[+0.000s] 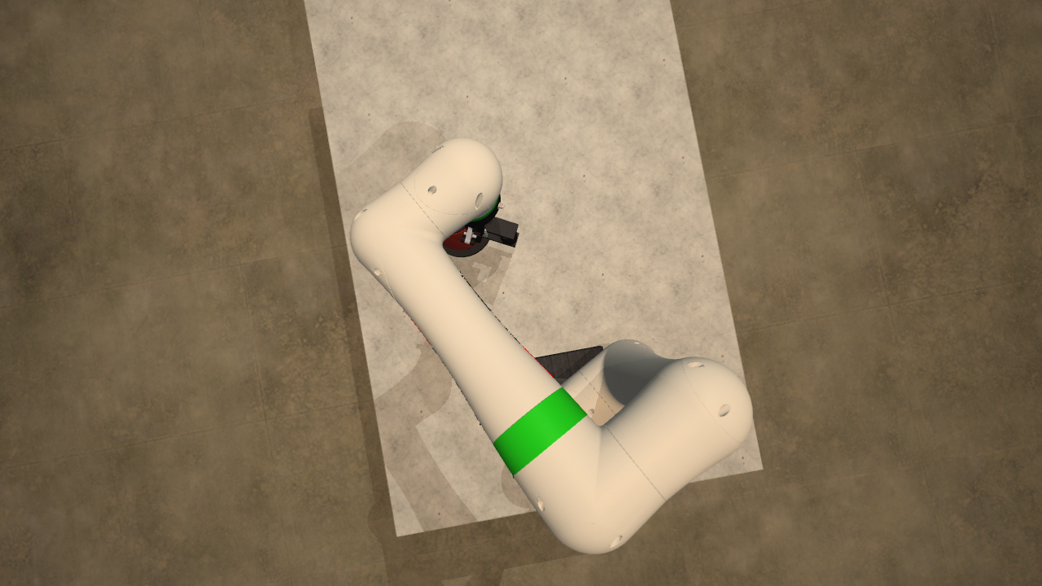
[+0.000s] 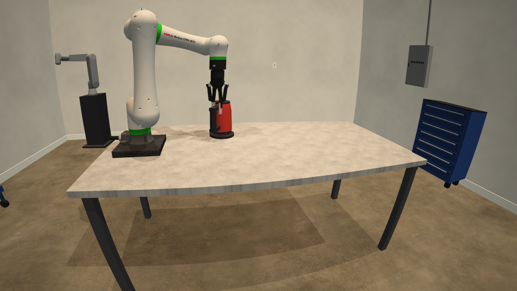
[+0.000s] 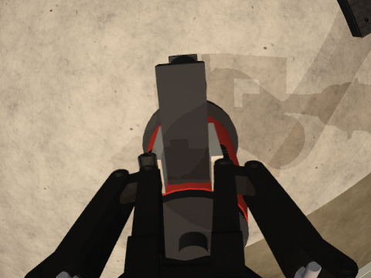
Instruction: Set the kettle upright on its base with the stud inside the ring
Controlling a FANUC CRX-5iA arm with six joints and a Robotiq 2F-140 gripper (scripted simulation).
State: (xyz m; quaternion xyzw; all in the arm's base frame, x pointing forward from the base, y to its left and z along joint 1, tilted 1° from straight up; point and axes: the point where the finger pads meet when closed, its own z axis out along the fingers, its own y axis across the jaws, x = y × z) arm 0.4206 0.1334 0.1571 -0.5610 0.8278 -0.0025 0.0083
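The red kettle (image 2: 224, 116) stands upright on its round black base (image 2: 221, 135) near the back of the table. Its dark handle (image 2: 214, 117) faces left. My gripper (image 2: 217, 102) comes straight down from above and is shut on the top of the kettle's handle. In the wrist view the grey handle (image 3: 182, 123) sits between my two black fingers, with the red rim of the kettle (image 3: 227, 144) below. In the overhead view the arm hides most of the kettle (image 1: 465, 244). The stud and the ring are hidden.
The arm's black mounting plate (image 2: 139, 144) sits on the table's left end. A black pedestal with a grey arm (image 2: 94, 119) stands on the floor behind it. A blue drawer cabinet (image 2: 448, 139) stands at the right wall.
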